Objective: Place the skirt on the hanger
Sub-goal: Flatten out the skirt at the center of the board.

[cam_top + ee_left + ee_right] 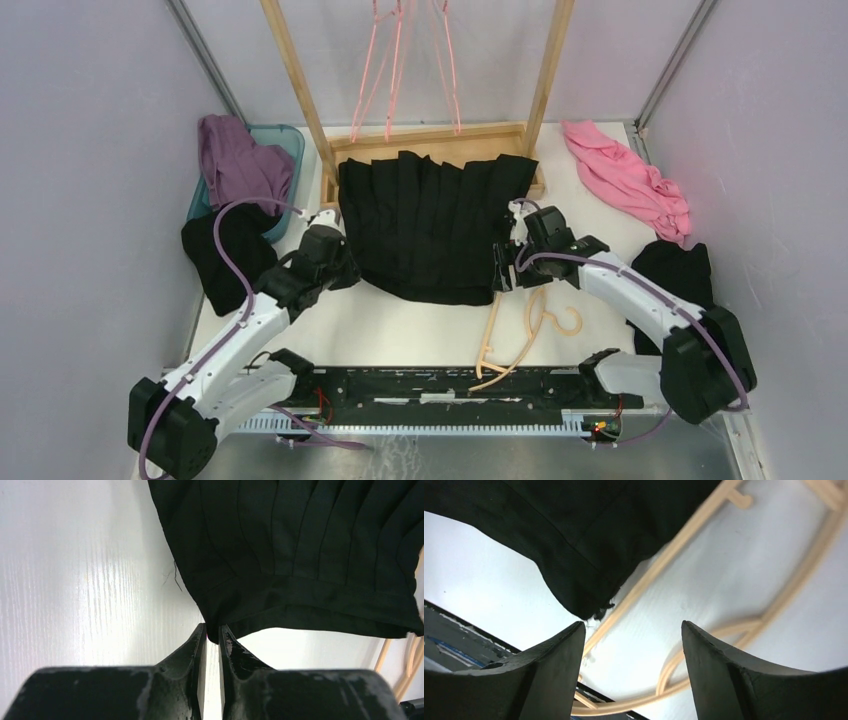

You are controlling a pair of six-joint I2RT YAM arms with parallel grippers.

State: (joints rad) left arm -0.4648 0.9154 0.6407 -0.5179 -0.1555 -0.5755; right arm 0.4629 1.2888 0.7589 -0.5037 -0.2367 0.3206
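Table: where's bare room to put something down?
Biggest bare patch of table: between skirt and base rail, left of hanger. Smaller one between skirt and pink garment. Crowded: left edge, with bin, purple garment, black garment.

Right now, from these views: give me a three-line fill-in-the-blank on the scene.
The right end effector has its jaws ___, holding nothing.
The pale beige wooden hanger lies beside the ___ end effector.
The crumpled garment in the teal plastic bin is ___.
Missing: open; right; purple.
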